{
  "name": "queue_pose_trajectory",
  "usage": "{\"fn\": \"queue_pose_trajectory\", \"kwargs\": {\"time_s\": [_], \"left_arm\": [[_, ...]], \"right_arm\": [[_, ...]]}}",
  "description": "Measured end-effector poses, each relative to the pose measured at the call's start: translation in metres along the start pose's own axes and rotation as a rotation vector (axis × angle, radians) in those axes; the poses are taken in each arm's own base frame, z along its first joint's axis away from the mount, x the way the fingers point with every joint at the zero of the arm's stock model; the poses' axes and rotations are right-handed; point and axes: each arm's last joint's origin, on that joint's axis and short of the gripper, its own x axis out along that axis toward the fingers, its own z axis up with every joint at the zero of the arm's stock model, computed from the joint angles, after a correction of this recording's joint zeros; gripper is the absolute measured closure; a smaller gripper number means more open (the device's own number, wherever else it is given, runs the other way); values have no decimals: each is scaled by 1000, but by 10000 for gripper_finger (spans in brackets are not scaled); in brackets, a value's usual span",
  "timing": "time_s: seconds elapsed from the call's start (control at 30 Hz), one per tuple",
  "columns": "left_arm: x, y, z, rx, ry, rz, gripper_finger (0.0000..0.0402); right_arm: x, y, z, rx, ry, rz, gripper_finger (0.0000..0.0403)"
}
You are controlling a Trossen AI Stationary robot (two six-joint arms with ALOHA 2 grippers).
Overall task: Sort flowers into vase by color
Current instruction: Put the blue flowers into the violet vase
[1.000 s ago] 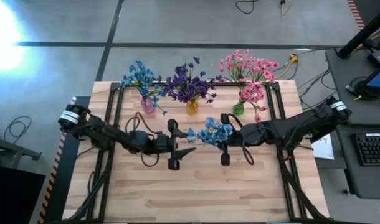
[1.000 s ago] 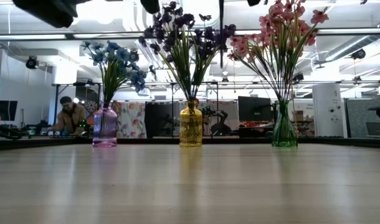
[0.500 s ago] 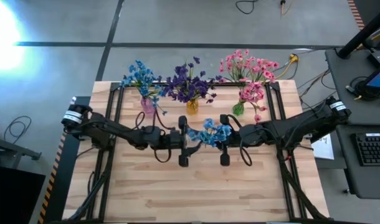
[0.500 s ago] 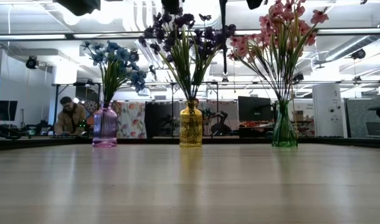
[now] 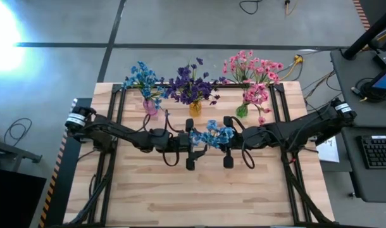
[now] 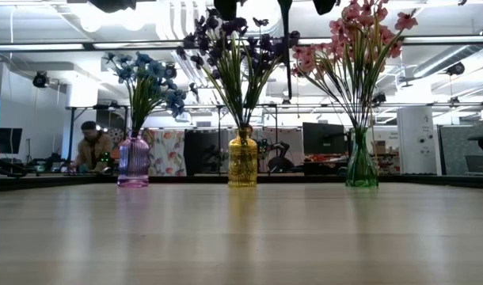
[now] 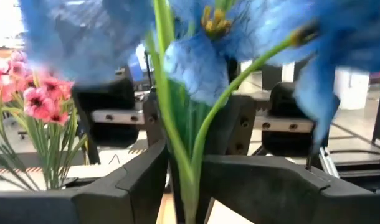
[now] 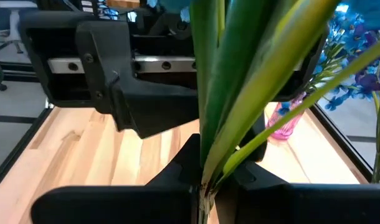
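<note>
A blue flower sprig (image 5: 212, 134) hangs in the air over the middle of the table. My right gripper (image 5: 218, 139) is shut on its green stems. My left gripper (image 5: 201, 140) faces it from the left, open, with one finger on each side of the same stems (image 7: 185, 180). At the far edge stand a pink vase (image 5: 150, 106) with blue flowers, a yellow vase (image 5: 195, 109) with purple flowers and a green vase (image 5: 242, 111) with pink flowers. My right gripper pinches the sprig's bundled green stems (image 8: 207, 163) between its two fingers, coming level from the table's right side and lying across them. The sprig is lifted clear of the table, with its blossoms above and to the left of the fingers. My left gripper: its fingers (image 7: 131, 180) stand close beside the stems; whether they touch them I cannot tell.
The three vases (image 6: 133, 162), (image 6: 242, 158), (image 6: 361, 162) stand in a row along the far edge, their bouquets reaching high. A black frame (image 5: 114, 126) runs around the table top. A person sits in the room behind, at the far left.
My left gripper has moved toward the table's right, up to the blue sprig, and has stayed about level. Its open fingers now stand around the stems. The right gripper and the sprig have kept still.
</note>
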Motion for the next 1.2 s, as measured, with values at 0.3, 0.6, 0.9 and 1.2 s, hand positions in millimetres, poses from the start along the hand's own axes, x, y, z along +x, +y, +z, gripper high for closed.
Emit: {"fn": "queue_pose_trajectory", "kwargs": {"time_s": [0.3,0.6,0.9,1.2], "left_arm": [[-6,3,7,21,50,4,152],[-15,6,12,36,147,26,125],[-18,6,23,0,92,-72,122],[-6,15,16,3,0,-10,132]], "right_arm": [[0,0,0,-16,-1,-4,390],[0,-2,0,-21,2,-35,390],[0,-2,0,-17,1,-37,390],[0,-2,1,-10,-5,-37,390]]}}
